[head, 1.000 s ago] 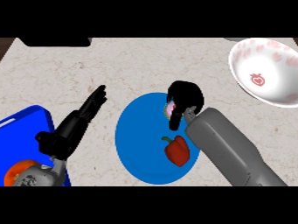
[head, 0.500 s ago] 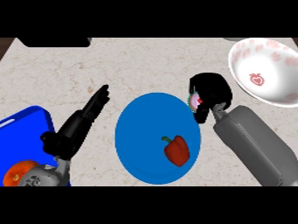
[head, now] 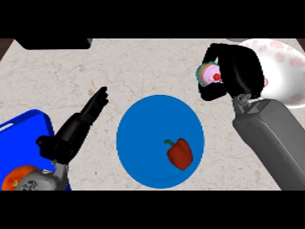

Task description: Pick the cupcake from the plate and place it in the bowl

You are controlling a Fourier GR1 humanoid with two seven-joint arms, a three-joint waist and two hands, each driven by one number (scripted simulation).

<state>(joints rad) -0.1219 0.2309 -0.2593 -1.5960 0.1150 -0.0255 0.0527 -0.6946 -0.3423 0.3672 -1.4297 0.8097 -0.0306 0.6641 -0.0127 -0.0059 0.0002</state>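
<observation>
Countertop: cupcake [head: 211, 74] now beside bowl [head: 293, 76]

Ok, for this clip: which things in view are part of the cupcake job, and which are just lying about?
Part of the job:
- cupcake, held in the right hand
- blue plate, where it was picked from
- white bowl, the target

Just lying about:
- red pepper on the plate
- blue tray at lower left
- orange item on it
- left hand, open, resting
</observation>
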